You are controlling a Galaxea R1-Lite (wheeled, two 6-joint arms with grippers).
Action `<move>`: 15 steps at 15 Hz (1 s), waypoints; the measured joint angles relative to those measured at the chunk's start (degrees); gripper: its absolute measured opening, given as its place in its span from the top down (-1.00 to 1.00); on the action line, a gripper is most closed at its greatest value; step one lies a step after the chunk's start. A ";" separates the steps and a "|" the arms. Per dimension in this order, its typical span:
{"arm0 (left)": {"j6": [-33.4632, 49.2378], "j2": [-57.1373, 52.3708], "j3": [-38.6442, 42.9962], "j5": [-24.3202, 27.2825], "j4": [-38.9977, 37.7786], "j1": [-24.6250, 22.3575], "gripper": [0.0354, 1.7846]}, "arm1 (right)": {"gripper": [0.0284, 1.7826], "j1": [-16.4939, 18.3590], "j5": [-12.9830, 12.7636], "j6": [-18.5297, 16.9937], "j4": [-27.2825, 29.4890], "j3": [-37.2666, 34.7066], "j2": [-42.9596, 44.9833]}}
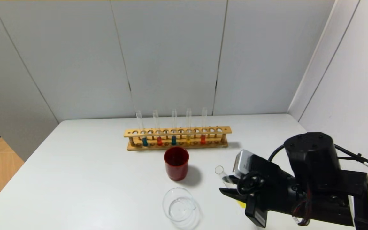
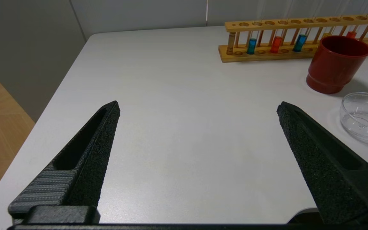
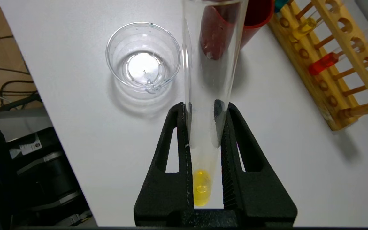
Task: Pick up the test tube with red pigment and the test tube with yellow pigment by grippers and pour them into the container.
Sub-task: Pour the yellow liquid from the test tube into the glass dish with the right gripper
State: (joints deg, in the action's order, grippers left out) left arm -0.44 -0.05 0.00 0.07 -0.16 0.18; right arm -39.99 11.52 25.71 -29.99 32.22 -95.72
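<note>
On the far left, low over the white table (image 2: 177, 134), hangs the black left gripper (image 2: 198, 110); its two rough fingers (image 2: 102, 134) are spread wide apart with nothing between them. It shows only in its own wrist view. Farther back, in the middle of the table, stands a long wooden rack with a row of round holes (image 1: 177, 131). Five thin clear glass tubes stand in it. From left to right they hold teal, red, teal, yellow and red liquid. The thin clear glass test tube with red liquid (image 1: 159, 140) is second from the left, upright in the rack. Just in front of the rack stands a dark red cup (image 1: 176, 163). Nearer still sits the small round clear glass container (image 1: 179, 204), apart from the red cup. To its right, the black right gripper (image 3: 204, 105) is squeezed tight on a thin clear glass test tube with a little yellow liquid at its round bottom (image 3: 208, 95). This tube is tilted, with its open mouth leaning up and toward the red cup. It is near the glass container but not over it.
</note>
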 joint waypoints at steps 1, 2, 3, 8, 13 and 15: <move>0.00 0.00 0.00 0.02 0.00 0.00 -0.95 | 0.65 -0.63 -1.72 0.02 0.00 0.99 -1.55; 0.00 0.00 0.00 0.02 0.00 0.00 -0.95 | 0.65 -1.35 -4.36 0.20 -0.07 2.01 -3.32; -0.02 0.00 0.00 0.02 0.00 0.00 -0.95 | 0.65 -2.13 -6.99 0.50 -0.11 2.97 -4.86; -0.05 0.00 0.00 0.02 0.00 0.00 -0.95 | 0.65 -3.97 -12.86 10.59 -0.07 6.12 -9.62; 0.00 0.00 0.00 0.02 0.00 0.00 -0.95 | 0.65 -5.50 -16.53 23.48 0.52 10.50 -13.07; -0.02 0.00 0.00 0.00 0.00 0.00 -0.95 | 0.65 -5.71 -16.53 28.43 0.72 12.04 -14.48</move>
State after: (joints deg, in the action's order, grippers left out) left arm -0.46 -0.05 0.00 0.07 -0.16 0.18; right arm -45.69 -5.01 54.14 -29.27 44.26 -110.20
